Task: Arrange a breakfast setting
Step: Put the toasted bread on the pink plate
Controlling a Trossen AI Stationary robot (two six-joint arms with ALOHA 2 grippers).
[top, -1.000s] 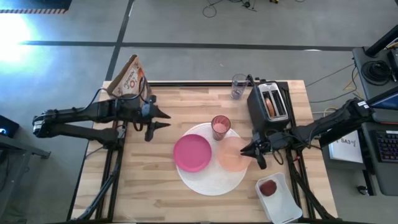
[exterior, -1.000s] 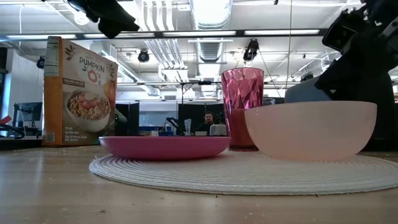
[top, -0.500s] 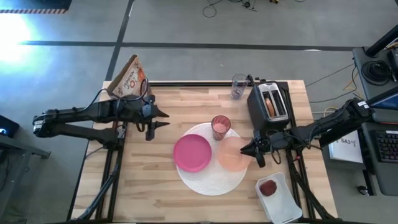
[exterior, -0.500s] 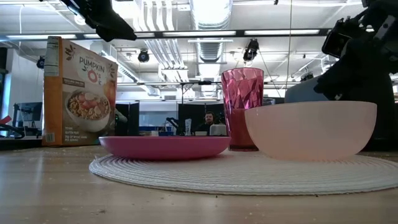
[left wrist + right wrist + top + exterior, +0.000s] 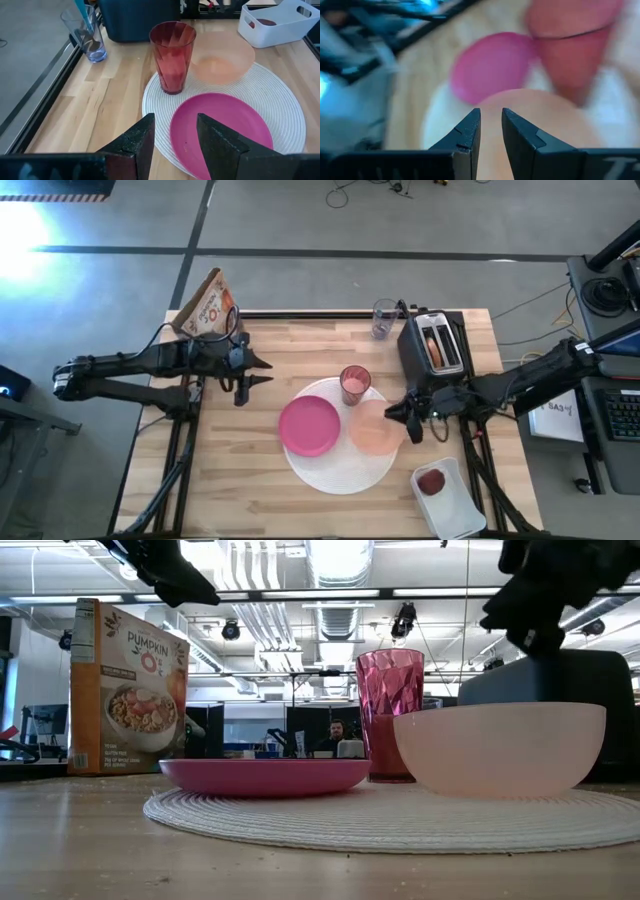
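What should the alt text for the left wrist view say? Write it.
A white round placemat on a wooden table holds a pink plate, a red tumbler and a peach bowl. The left gripper hovers nearby, empty and slightly open.

The woven placemat [image 5: 340, 465] lies at the table's [image 5: 250, 480] centre. On it, the plate [image 5: 309, 425] sits at nine o'clock, the tumbler [image 5: 354, 384] at twelve and the bowl [image 5: 375, 429] at three. The toaster [image 5: 435, 350] holding a bagel [image 5: 431, 346] stands off at two o'clock, the cereal box [image 5: 207, 305] at ten, the tray [image 5: 450, 500] with a fruit [image 5: 432, 481] at five, and a clear glass [image 5: 384, 318] at one.
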